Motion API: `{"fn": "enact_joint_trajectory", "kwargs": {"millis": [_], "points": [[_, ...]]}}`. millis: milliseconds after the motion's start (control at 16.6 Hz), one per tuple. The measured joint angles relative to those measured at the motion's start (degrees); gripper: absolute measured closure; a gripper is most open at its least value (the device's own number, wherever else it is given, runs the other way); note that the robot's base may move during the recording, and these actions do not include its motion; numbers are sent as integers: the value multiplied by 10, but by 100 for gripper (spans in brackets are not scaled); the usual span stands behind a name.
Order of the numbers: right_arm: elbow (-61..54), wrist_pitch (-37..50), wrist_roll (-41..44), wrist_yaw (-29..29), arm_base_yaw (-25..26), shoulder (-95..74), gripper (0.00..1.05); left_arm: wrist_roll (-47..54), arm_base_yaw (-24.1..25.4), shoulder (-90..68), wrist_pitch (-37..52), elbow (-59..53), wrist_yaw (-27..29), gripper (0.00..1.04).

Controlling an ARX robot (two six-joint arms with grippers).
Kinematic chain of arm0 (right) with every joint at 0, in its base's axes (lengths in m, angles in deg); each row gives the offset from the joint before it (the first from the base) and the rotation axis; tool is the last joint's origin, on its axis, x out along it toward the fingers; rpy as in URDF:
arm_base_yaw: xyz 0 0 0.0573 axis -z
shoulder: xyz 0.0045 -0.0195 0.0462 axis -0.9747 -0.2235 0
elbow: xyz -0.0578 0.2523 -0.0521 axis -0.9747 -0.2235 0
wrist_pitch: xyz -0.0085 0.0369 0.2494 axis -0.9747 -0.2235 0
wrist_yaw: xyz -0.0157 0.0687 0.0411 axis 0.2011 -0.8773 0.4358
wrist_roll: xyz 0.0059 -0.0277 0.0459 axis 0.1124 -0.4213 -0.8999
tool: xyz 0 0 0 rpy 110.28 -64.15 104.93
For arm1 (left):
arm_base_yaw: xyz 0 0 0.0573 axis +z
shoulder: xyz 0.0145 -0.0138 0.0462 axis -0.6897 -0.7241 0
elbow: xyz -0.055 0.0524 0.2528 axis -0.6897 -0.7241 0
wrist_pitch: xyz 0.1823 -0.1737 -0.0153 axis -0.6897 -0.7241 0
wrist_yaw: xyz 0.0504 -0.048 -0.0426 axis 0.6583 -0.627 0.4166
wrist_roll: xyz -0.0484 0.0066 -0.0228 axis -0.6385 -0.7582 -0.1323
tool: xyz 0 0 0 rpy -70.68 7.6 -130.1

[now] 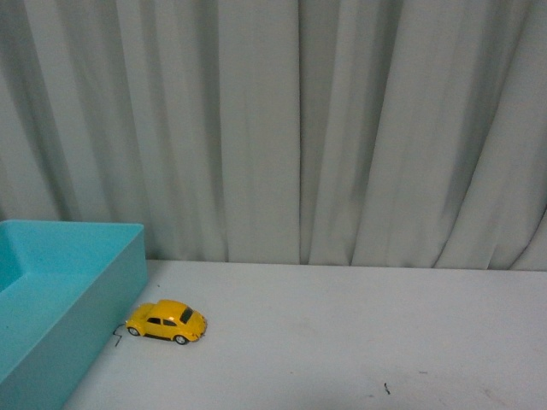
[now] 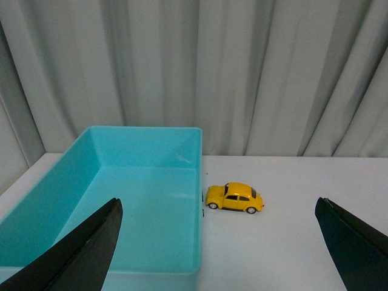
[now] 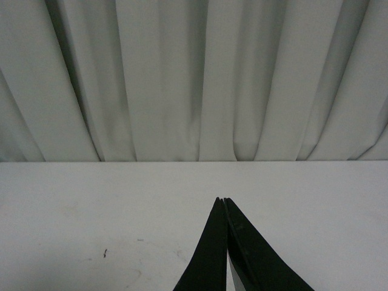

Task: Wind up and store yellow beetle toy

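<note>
One yellow beetle toy (image 1: pixel 167 321) beside bin (image 1: pixel 85 329)

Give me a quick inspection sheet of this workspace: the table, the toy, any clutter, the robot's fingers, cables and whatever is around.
Surface: white table, with a few small dark marks.
Job's things: yellow toy car stands on its wheels on the table, close beside the turquoise box and outside it; nothing seen in the visible part of the box.
Clutter: nothing seen.
Grippers: left fingers spread wide apart, holding nothing; right fingers pressed together, holding nothing.
Cables: nothing seen.
Surroundings: pale pleated curtain behind the table.
</note>
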Motion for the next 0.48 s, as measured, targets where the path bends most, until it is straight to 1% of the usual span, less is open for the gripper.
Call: {"fn": "enact_joint_trajectory", "kwargs": {"millis": [481], "points": [[0, -163, 0, 0, 0, 175, 103, 0, 0, 0, 0, 0, 0, 7]]}}
